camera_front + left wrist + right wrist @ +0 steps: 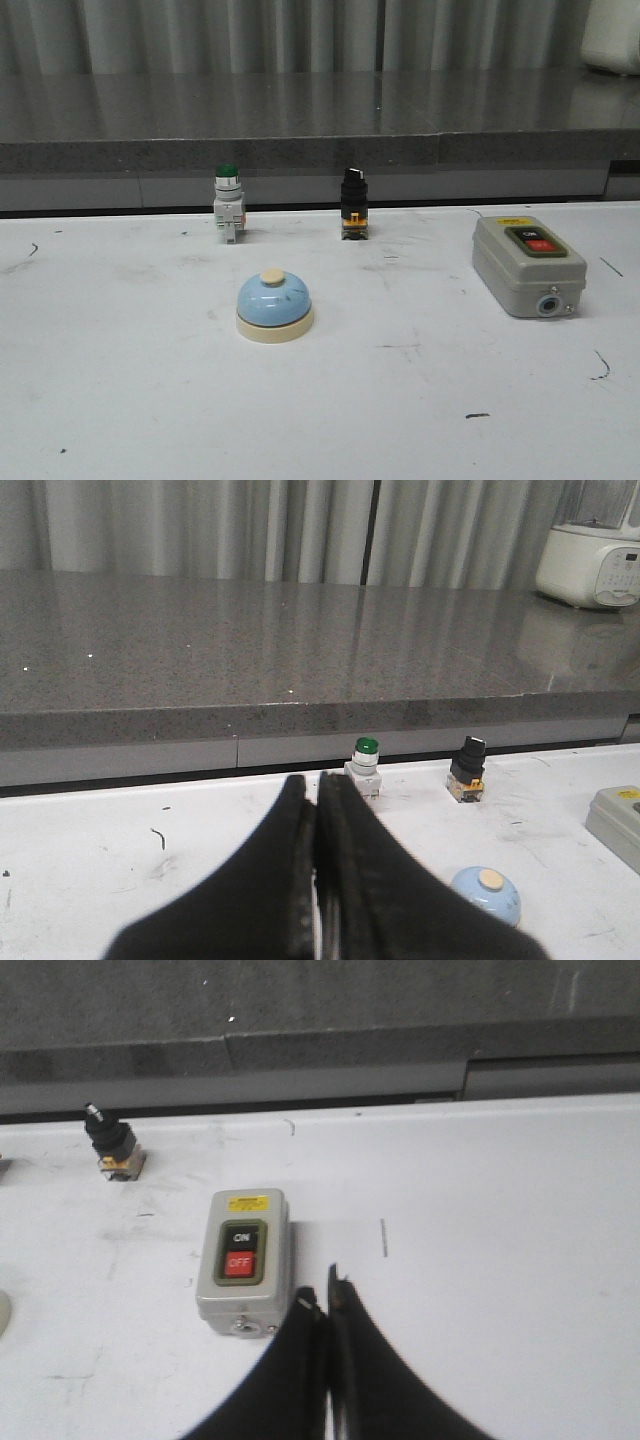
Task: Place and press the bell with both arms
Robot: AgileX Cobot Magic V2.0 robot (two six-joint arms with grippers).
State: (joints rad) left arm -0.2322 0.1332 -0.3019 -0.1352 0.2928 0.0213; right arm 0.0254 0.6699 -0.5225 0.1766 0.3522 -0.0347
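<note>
Bell upright on table; left end effector and right end effector clenched, empty.

You get even, fairly dim overhead light, and the white scuffed table shows only faint, soft shadows. The polished grey stone counter carries streaky reflections of the curtains. All three views look soft and grainy; the black gripper fingers in the wrist views blur at close range.

Closed left end effector away from bell
</note>
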